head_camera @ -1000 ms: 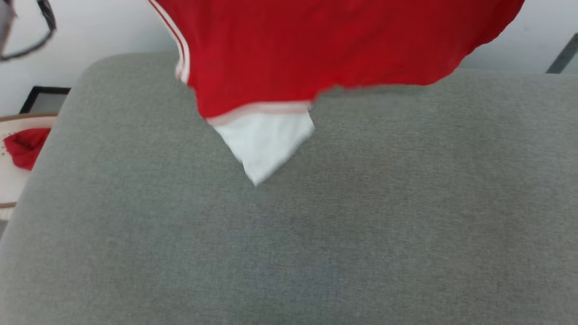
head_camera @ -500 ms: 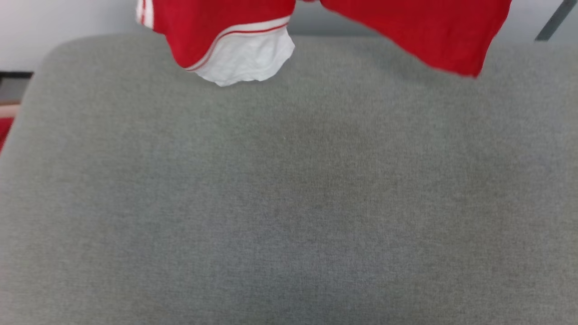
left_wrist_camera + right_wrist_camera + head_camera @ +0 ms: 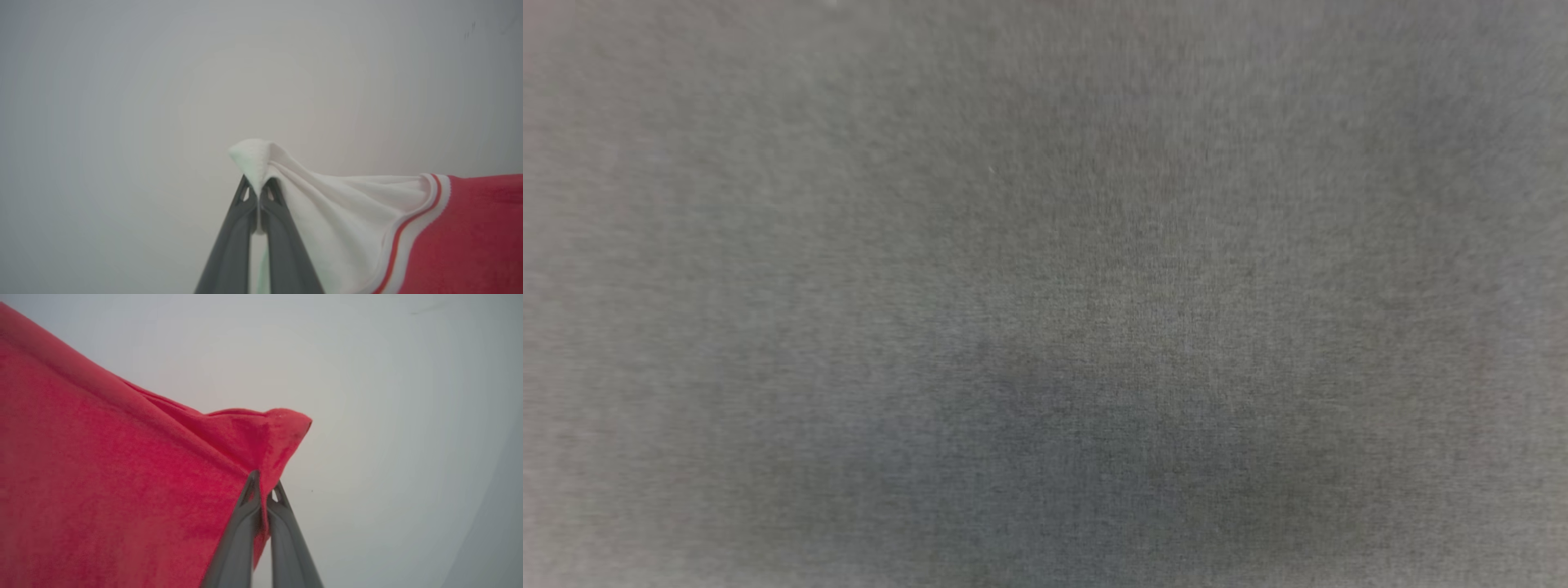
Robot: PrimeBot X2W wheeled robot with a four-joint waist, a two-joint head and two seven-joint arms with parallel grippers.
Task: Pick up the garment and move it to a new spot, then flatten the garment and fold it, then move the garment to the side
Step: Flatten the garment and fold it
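Two grips on the garment point(image 3: 457, 237): white corner clenched in left claw point(image 3: 258, 185), red corner clenched in right claw point(image 3: 265, 482); grey fabric surface point(image 3: 1045, 294) blurred.

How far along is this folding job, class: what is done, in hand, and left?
Done: the garment is lifted. In hand: left gripper pinches its white corner, right gripper its red corner. Left: laying it on the grey surface, flattening, folding, moving aside.

Left gripper point(image 3: 258, 183), right gripper point(image 3: 266, 479): dark grey, tapered
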